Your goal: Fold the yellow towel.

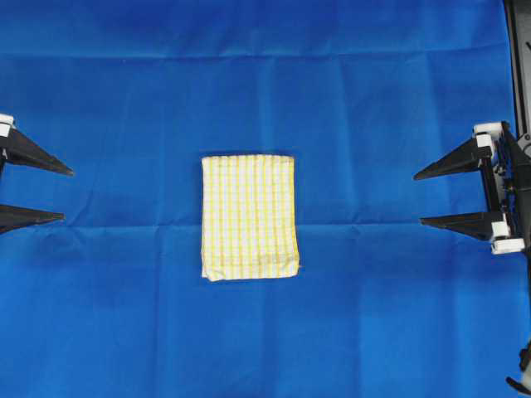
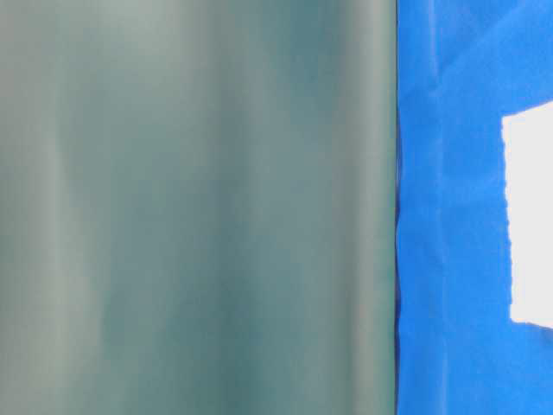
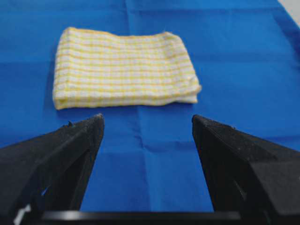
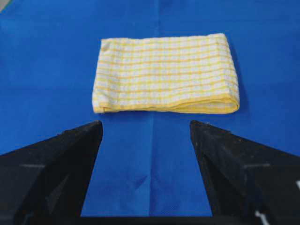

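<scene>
The yellow towel [image 1: 249,215] lies folded into a compact rectangle in the middle of the blue cloth, pale yellow and white checks, also seen in the left wrist view [image 3: 123,67] and the right wrist view [image 4: 165,72]. At the table-level view's right edge it shows as a washed-out white patch [image 2: 529,216]. My left gripper [image 1: 66,195] stands open at the far left, well apart from the towel, nothing between its fingers [image 3: 146,123]. My right gripper [image 1: 417,199] stands open at the far right, equally clear of the towel, empty [image 4: 145,124].
A large plain blue cloth [image 1: 373,99] covers the whole table, with faint crease lines. A blurred grey-green surface [image 2: 190,207] fills the left of the table-level view. A dark frame post [image 1: 518,50] runs along the top right edge.
</scene>
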